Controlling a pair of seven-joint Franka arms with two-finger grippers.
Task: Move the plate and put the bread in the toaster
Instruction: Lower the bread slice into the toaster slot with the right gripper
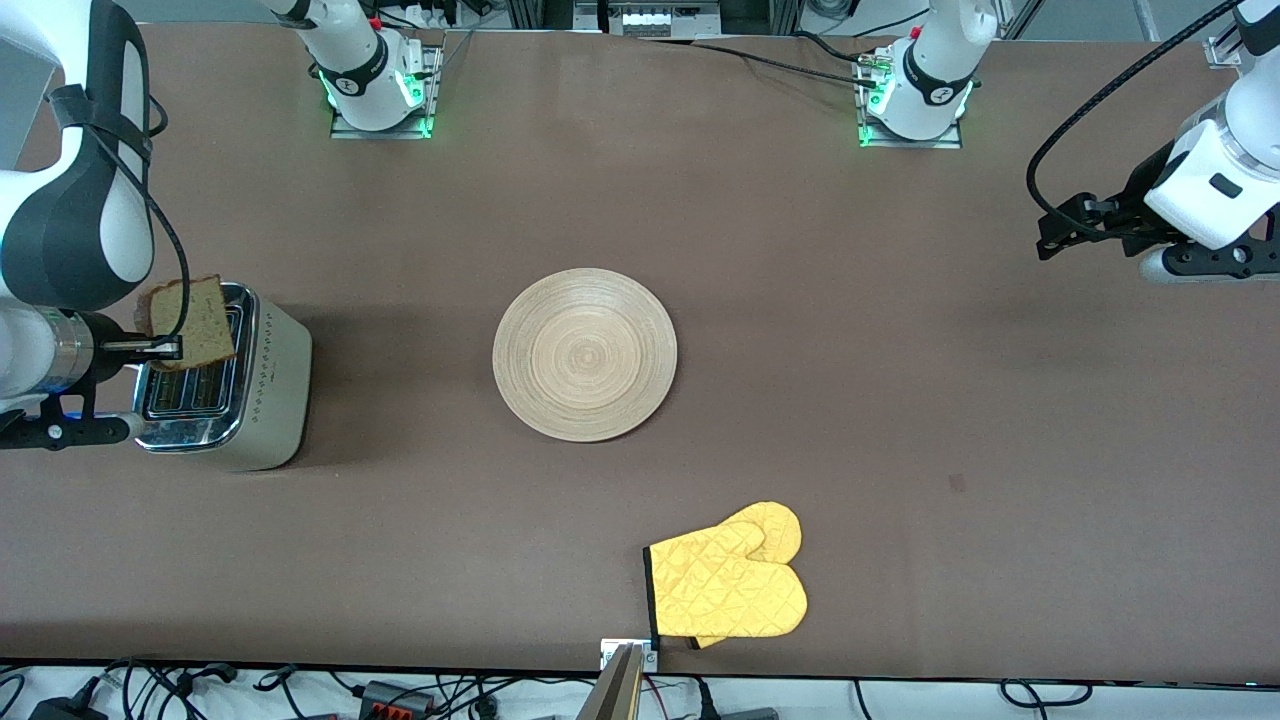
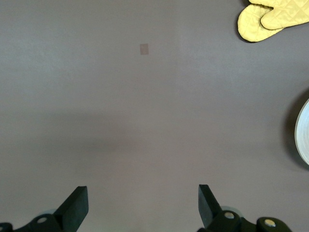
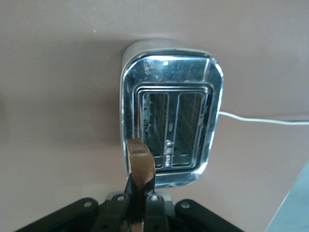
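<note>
My right gripper hangs over the toaster, fingers clamped on the bread. I hold the slice on edge, crust up, so it can drop straight into a slot; in the right wrist view its thin edge lines up just short of the chrome top, not yet in.

The bread is tan with a darker brown crust, squarish, stiff enough to stand in my grip.

The toaster stands at the right arm's end of the counter, two slots open, white cord trailing off.

The plate sits mid-counter, pale wood, ring grain, bare.

My left gripper waits over bare counter at its own end, fingers spread, empty.

A yellow oven mitt lies nearer the front camera than the plate.
</note>
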